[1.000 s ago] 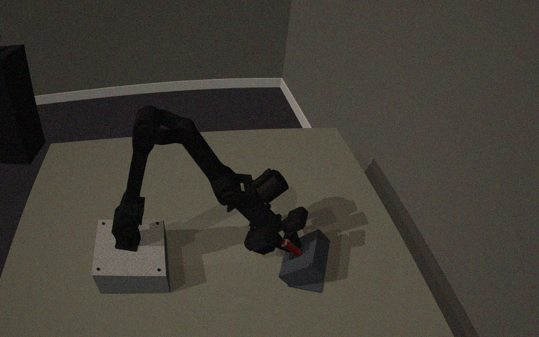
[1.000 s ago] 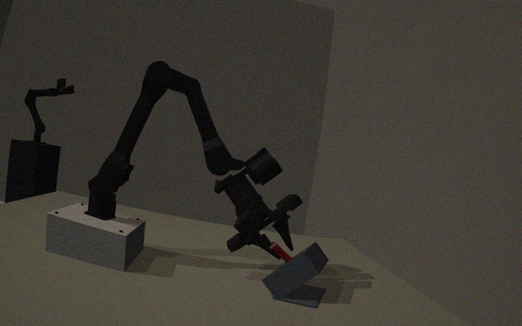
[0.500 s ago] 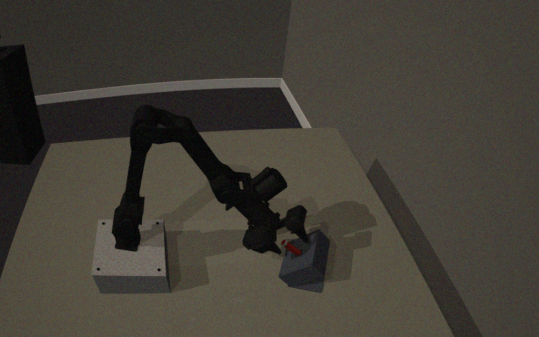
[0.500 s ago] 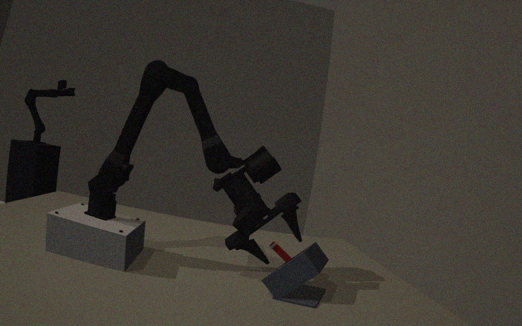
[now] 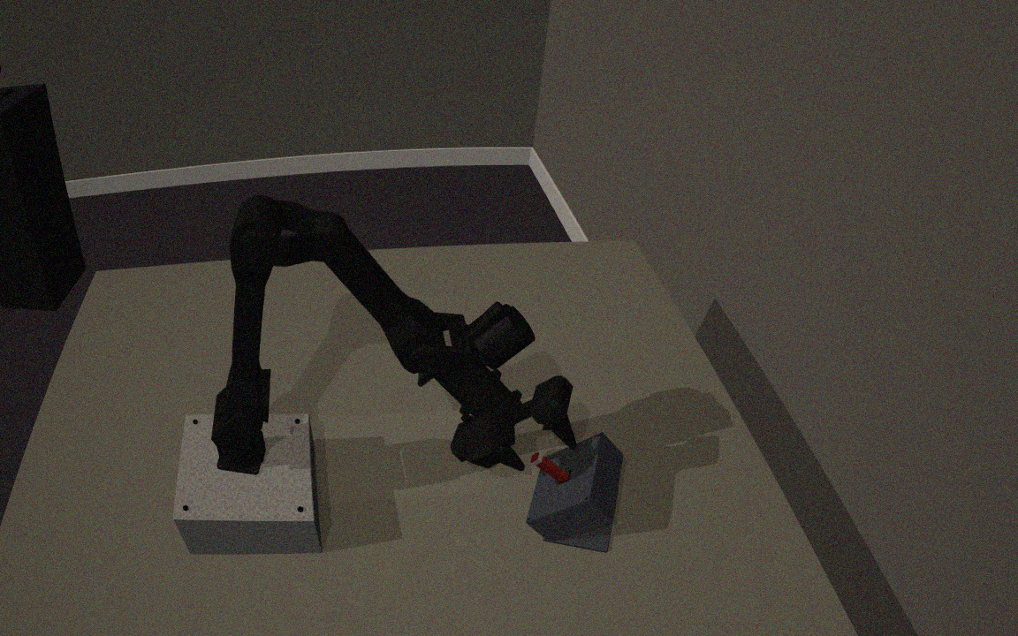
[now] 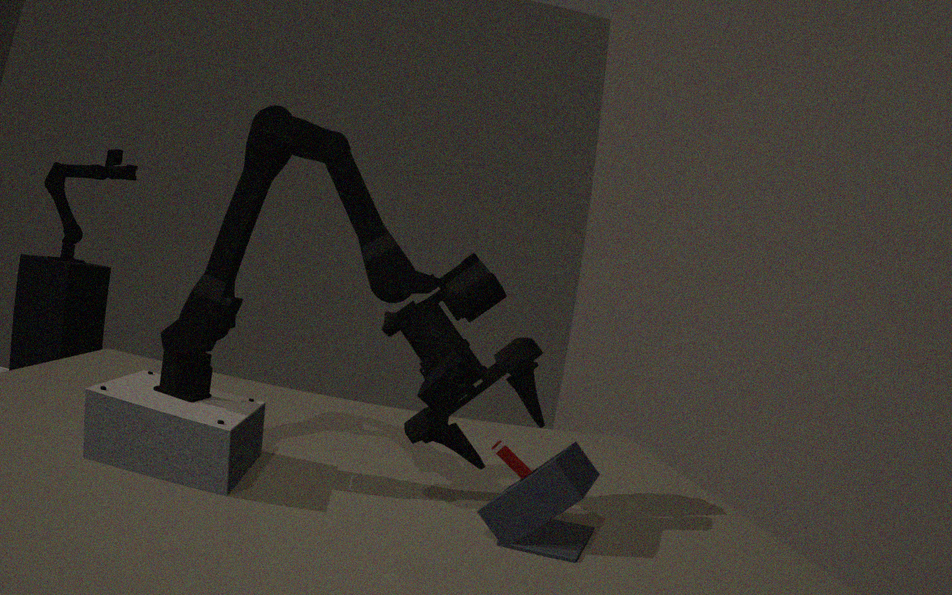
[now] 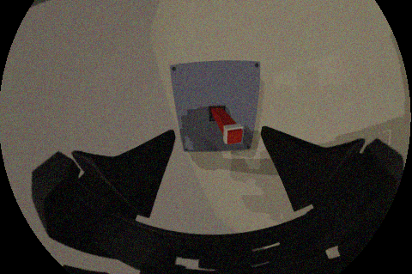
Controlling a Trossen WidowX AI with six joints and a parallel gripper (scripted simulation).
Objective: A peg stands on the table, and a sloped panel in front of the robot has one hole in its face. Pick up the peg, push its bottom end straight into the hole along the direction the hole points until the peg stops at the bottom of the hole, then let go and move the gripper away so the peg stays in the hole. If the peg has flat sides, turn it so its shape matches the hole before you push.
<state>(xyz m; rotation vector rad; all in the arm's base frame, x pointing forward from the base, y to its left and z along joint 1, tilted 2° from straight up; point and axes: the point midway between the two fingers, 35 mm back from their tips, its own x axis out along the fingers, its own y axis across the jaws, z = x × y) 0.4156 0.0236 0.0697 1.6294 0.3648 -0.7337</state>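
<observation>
Dim grey walls (image 5: pixel 813 197) (image 6: pixel 797 221) stand behind and to the right of the tan desk (image 5: pixel 433 585) (image 6: pixel 361 532). A dark pedestal (image 5: pixel 18 205) (image 6: pixel 58 311) with a second, smaller arm stands at the far left. I operate the arm from the pale base block (image 5: pixel 244 537) (image 6: pixel 154 451) at the near left.

The hand (image 5: pixel 550 458) (image 6: pixel 512 447) (image 7: pixel 219 132) is released: its fingers stand wide apart, with nothing gripped. The red peg (image 5: pixel 552 468) (image 6: pixel 513 460) (image 7: pixel 224 120) stands in the hole (image 7: pixel 211 113) of the sloped blue-grey panel (image 5: pixel 564 506) (image 6: pixel 539 496) (image 7: pixel 215 85), at the right of the desk. Its pale-banded upper end projects toward the hand. In the wrist view it leans to one side, and a dark gap shows beside it at the hole; I cannot tell whether it is fully seated.

Handling, by my assessment: the peg is light, stiff and not fragile. Its flat sides should offer good grip, though smooth faces may slip under an angled push. If regripping is required, take hold of two opposite flats on the projecting shaft, below the band, and align with the hole axis before pressing. If it is seated, retract straight back along that axis; sideways contact could tilt it.
</observation>
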